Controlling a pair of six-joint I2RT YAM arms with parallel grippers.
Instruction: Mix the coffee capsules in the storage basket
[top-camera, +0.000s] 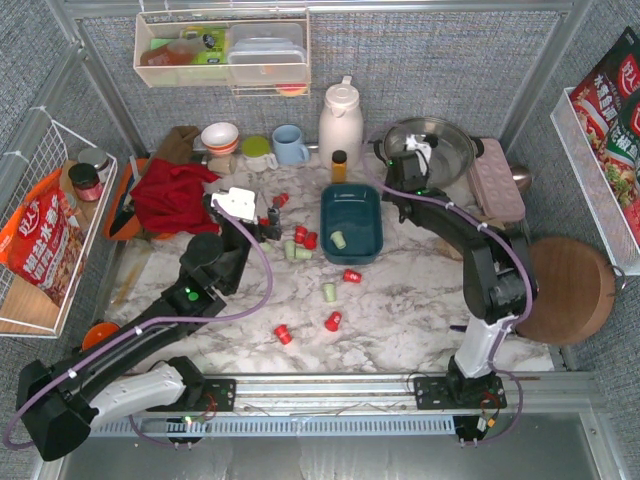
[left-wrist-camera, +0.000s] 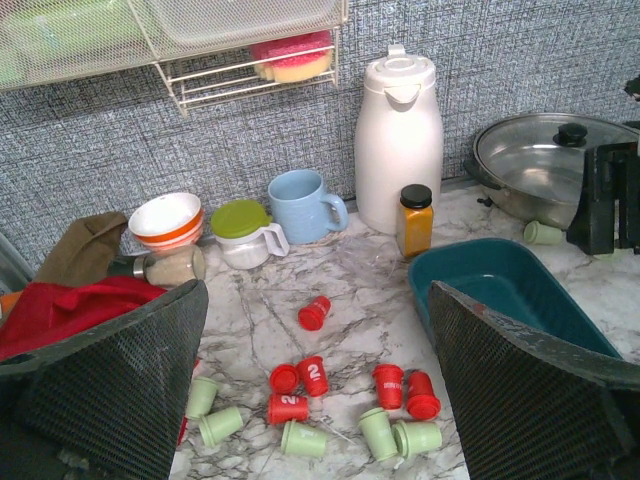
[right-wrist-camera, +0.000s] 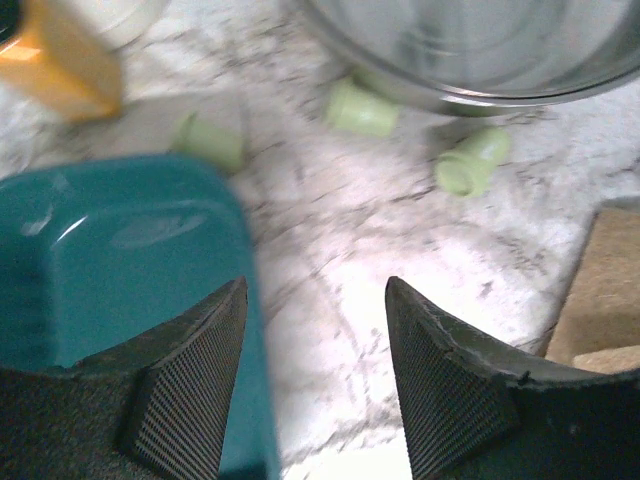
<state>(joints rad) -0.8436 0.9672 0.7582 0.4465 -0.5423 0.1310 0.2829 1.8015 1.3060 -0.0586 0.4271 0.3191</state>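
1. The storage basket (top-camera: 368, 212) sits at the centre of the top view on the worktop (top-camera: 400, 300), its long axis running up and down the frame. One mint capsule (top-camera: 338, 240) lies inside, by the lower left wall.
2. Most coffee capsules (left-wrist-camera: 288, 408) are outside. A red-and-mint cluster lies just left of the basket, strays (top-camera: 333, 321) lie lower centre, and a few mint ones (right-wrist-camera: 472, 162) lie by the pan (top-camera: 430, 150).
3. The left fingers (left-wrist-camera: 120, 390) are spread wide and empty. In the left wrist view the cluster lies straight ahead between them, with the basket at right.
4. The right fingers (right-wrist-camera: 190, 390) are apart, with nothing between them, just beside the basket's upper right corner.
5. Our judgement is that the task is barely begun. The left arm is nearer the cluster, so a pick there with a short carry rightward looks likely. The capsules lie on their sides at mixed headings, so the fingers should close across each pod's short axis.
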